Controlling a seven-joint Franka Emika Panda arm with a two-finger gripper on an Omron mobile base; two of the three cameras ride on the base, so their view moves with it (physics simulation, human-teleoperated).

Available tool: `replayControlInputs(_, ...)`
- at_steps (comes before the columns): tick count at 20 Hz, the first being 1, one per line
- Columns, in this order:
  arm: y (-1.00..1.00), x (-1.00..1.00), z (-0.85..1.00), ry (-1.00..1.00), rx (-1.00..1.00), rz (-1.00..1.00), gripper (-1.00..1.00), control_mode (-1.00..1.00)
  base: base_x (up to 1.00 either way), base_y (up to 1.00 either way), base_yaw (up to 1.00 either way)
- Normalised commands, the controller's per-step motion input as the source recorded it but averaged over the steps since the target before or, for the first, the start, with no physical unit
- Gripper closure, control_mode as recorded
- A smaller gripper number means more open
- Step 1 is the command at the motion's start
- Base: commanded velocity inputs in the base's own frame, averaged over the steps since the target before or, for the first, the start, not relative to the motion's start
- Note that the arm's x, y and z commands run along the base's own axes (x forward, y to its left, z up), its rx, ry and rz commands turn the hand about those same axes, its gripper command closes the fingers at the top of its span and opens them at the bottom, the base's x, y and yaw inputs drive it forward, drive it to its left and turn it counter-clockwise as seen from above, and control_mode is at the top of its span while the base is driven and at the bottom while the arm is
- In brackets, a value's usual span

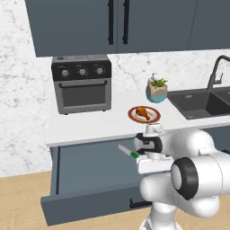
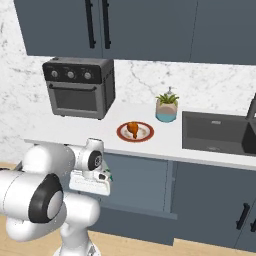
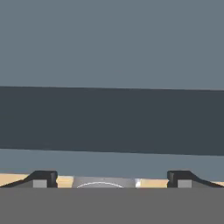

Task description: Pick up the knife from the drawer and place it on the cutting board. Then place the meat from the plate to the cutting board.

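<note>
The drawer (image 1: 85,207) stands pulled out below the counter. Inside it, near its middle, lies the knife (image 1: 128,152), green handle toward the arm and pale blade pointing back left. My hand (image 1: 154,164) hovers just right of the knife handle, over the drawer. In the hand view my gripper (image 3: 111,180) is open, fingertips (image 3: 43,179) wide apart with nothing between them, and blue-grey drawer panels lie ahead. On the counter the white, red-rimmed plate (image 1: 153,117) holds the orange-brown meat (image 1: 142,111). The cutting board is out of view.
A toaster oven (image 1: 82,84) stands at the counter's back left. A teal bowl with a plant (image 1: 157,90) sits behind the plate, and a dark sink (image 1: 204,102) with a faucet is at the right. Upper cabinets hang overhead.
</note>
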Motion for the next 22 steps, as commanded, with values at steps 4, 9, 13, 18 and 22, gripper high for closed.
replayControlInputs(4, 0.0, -0.07, 0.18, 0.05, 0.0, 0.0, -1.0, -1.0, 0.0, 0.0, 0.0)
replayControlInputs(9, -0.02, 0.84, 0.06, -0.08, 0.02, 0.07, -1.0, -1.0, 0.0, 0.0, 0.0)
replayControlInputs(13, -0.02, 0.91, 0.0, -0.17, 0.03, 0.13, -1.0, -1.0, 0.0, 0.0, 0.0)
replayControlInputs(18, 0.0, 0.81, 0.0, -0.03, 0.01, 0.1, -1.0, -1.0, 0.0, 0.0, 0.0)
replayControlInputs(22, 0.0, 0.45, -0.09, -0.03, 0.0, 0.05, -1.0, -1.0, 0.0, 0.0, 0.0)
